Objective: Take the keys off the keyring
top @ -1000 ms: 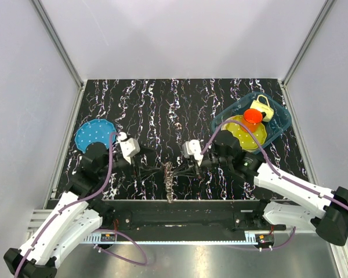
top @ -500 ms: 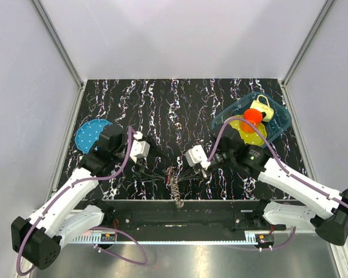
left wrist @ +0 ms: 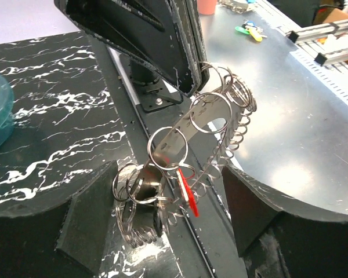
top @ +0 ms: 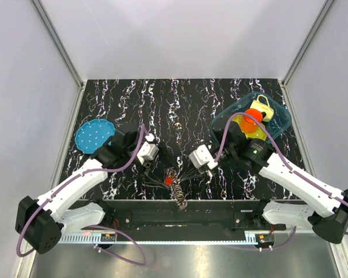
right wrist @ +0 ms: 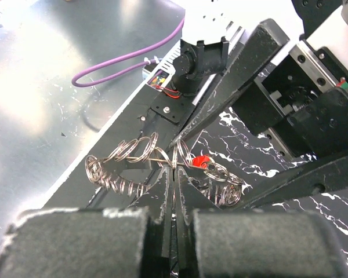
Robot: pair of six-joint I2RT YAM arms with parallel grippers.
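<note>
Top external view: nearest the camera, the two arm bases sit at the table's front edge, and both arms reach inward to meet just behind it. Between them hangs the bunch of keys [top: 176, 191], a tangle of dull metal loops and coils with one small red piece [top: 169, 180], its lower end trailing over the front rail.

In the right wrist view, the right gripper [right wrist: 174, 174] is closed tight, its fingertips pinching a thin loop at the middle of the bunch, which looks to be the keyring [right wrist: 177, 153]. The bunch appears to hang from that pinch alone.

In the left wrist view, the left gripper [left wrist: 169, 220] stands wide apart with nothing held. Its two fingers straddle the lower part of the bunch; whether either touches the metal cannot be told.

Further back lies bare marbled table [top: 174, 110], with a blue disc [top: 94, 134] at the far left and a teal tub [top: 281, 123] holding an orange cup [top: 253, 116] at the far right, both well apart from the work.

Likely risks: the right pinch is on very thin wire, so a sideways tug from the left arm could pull the ring free and drop everything. The loops are crowded, so the left jaws could close on several at once, or on the right fingertips. Any freed key could fall past the front edge.
</note>
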